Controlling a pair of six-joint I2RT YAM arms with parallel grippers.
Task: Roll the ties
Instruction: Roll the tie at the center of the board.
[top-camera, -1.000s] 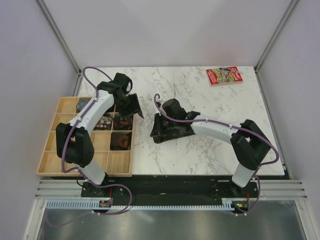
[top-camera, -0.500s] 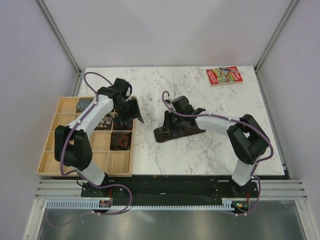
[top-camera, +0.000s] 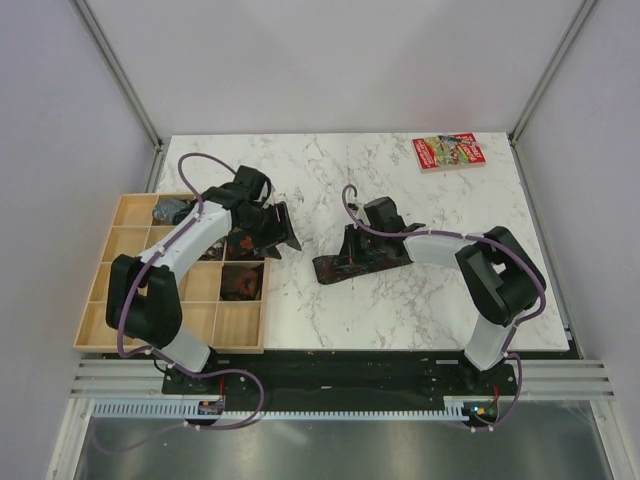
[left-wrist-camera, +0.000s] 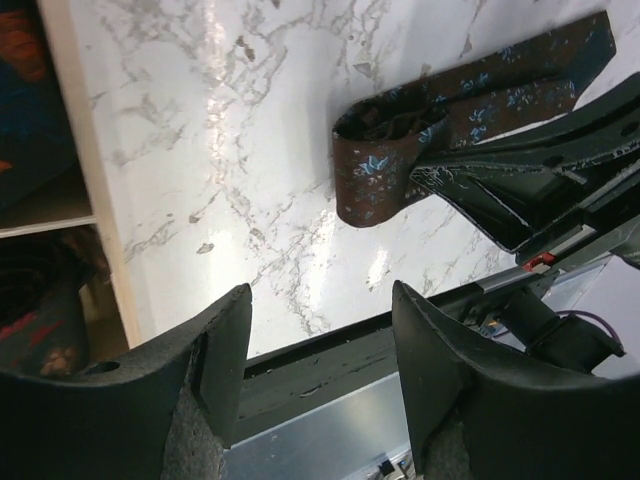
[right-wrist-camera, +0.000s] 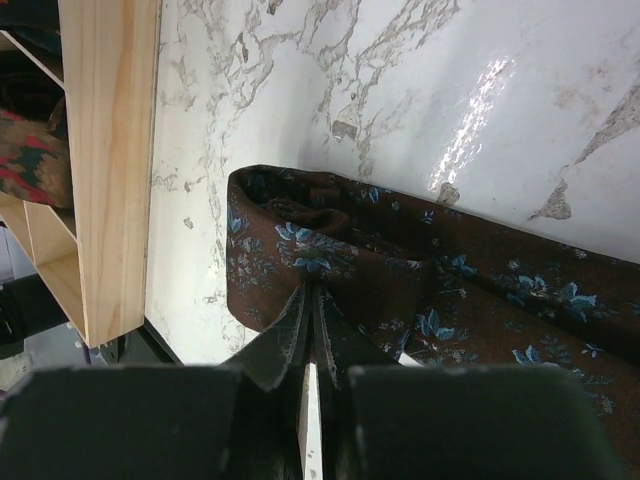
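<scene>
On the table (top-camera: 450, 230), the tie (right-wrist-camera: 400, 270) lies flat with one end folded over, and the right claw (right-wrist-camera: 312, 300) is pinched on that fold, likely to start the roll. The left claw (left-wrist-camera: 318, 325) gapes wide and empty by the tray (top-camera: 240, 322), seemingly poised to steady the strip; both wrist views show the pinch.

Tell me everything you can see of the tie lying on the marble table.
The tie is a soft dark brown fabric strip printed with small blue flowers. It lies on the marble table, beside the wooden tray and not touching it. The end nearest the tray is folded over into a loose loop, the start of a roll; the rest trails flat. The right pincer is shut on that folded end.
</scene>
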